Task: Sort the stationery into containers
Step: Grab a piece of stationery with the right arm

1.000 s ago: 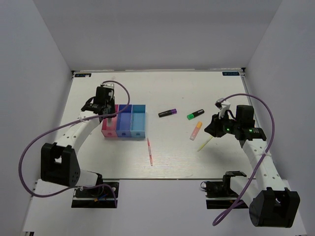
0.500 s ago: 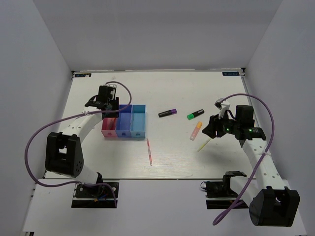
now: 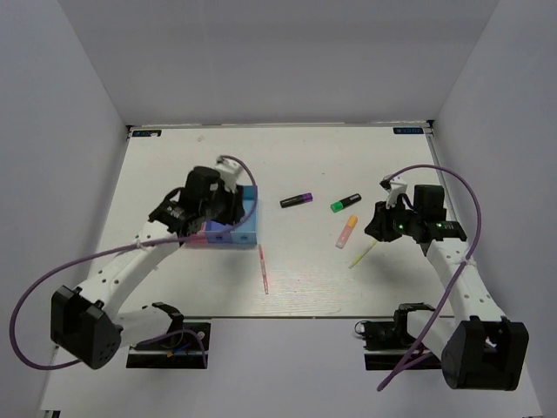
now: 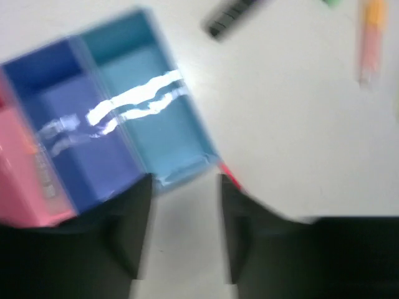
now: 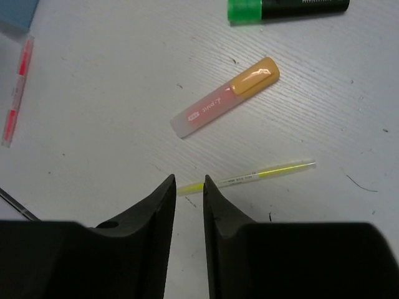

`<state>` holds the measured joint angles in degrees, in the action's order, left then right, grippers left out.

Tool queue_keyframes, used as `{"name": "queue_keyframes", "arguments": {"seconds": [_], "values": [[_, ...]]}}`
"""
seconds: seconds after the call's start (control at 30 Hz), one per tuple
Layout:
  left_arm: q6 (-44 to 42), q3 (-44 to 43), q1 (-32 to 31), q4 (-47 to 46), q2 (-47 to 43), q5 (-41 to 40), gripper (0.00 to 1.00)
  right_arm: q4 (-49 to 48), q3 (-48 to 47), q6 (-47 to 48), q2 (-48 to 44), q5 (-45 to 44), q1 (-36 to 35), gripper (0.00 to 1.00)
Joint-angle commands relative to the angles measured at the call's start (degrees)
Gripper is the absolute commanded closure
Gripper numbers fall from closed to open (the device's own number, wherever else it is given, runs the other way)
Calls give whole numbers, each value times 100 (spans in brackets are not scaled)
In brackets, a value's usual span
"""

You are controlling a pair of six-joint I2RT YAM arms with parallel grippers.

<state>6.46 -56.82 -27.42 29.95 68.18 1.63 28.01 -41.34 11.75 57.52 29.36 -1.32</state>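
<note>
The three joined bins (image 3: 246, 228) stand left of centre, pink-red (image 4: 22, 187), dark blue (image 4: 75, 124) and light blue (image 4: 146, 112). My left gripper (image 3: 228, 205) hovers over them, open and empty; in the blurred left wrist view its jaws (image 4: 184, 193) stand apart just past the light blue bin's near corner. A purple-ended highlighter (image 3: 297, 200), a green-ended highlighter (image 3: 345, 203), an orange marker (image 3: 347, 232), a pale yellow pen (image 3: 364, 254) and a pink-red pen (image 3: 264, 268) lie on the table. My right gripper (image 5: 188, 180) is narrowly open and empty, its tips just short of the yellow pen (image 5: 249, 177).
The white table (image 3: 174, 287) is boxed in by white walls at the back and both sides. The orange marker (image 5: 225, 96) and green highlighter (image 5: 287, 7) lie beyond the yellow pen in the right wrist view. Purple cables loop off both arms.
My left arm has swung from the far left end of the bins to the right, over their blue end. My right gripper has barely moved.
</note>
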Motion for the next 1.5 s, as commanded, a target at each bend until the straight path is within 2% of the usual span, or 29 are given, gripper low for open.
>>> {"name": "queue_keyframes", "arguments": {"seconds": [0.0, 0.03, 0.07, 0.1, 0.13, 0.17, 0.23, 0.33, 0.37, 0.43, 0.53, 0.7, 0.87, 1.0, 1.2, 1.47], "values": [[74, 608, -649, 502, -427, 919, 35, -112, -198, -146, 399, -317, -52, 72], [118, 758, -903, 476, -490, 910, 30, -103, -242, -225, 496, -343, -87, 67], [127, 1238, -1140, 372, -777, 875, 19, -85, -286, -234, 750, -361, -122, 62], [162, 1426, -1230, 179, -876, 787, 15, -33, -408, -243, 839, -396, -157, 57], [189, 1593, -1344, 56, -964, 743, 13, -6, -532, -269, 936, -414, -193, 49], [267, 1995, -1406, -363, -1165, 725, 12, 37, -620, -322, 1120, -475, -263, 49], [470, 2043, -1485, -508, -1167, 750, 14, 21, -690, -419, 1200, -624, -359, 43], [471, 1692, -1775, -553, -729, 603, 18, -400, -691, -699, 1306, -871, -491, 42], [357, 1422, -1924, -326, -562, 480, 20, -532, -795, -883, 1593, -923, -509, 42], [321, 1043, -2100, -131, -403, 234, 21, -246, -1357, -972, 2059, -1003, -640, 44], [286, 1102, -2443, -104, -455, -82, 21, 247, -1910, -1140, 2843, -1650, -755, 45], [461, 1611, -2812, -254, -876, -434, 21, 301, -2044, -1789, 3318, -2074, -1010, 48], [453, 1674, -2988, 325, -1306, -812, 20, 363, -2089, -2097, 3459, -2392, -1186, 50], [365, 1727, -3015, 801, -1772, -1147, 19, 267, -1983, -2221, 3547, -2383, -1344, 50], [268, 2148, -3024, 1336, -2659, -1797, 16, 310, -2158, -2379, 4056, -2909, -1660, 50], [268, 2386, -3015, 1390, -2969, -1947, 15, 170, -2071, -2502, 4346, -3376, -1863, 48]]}}
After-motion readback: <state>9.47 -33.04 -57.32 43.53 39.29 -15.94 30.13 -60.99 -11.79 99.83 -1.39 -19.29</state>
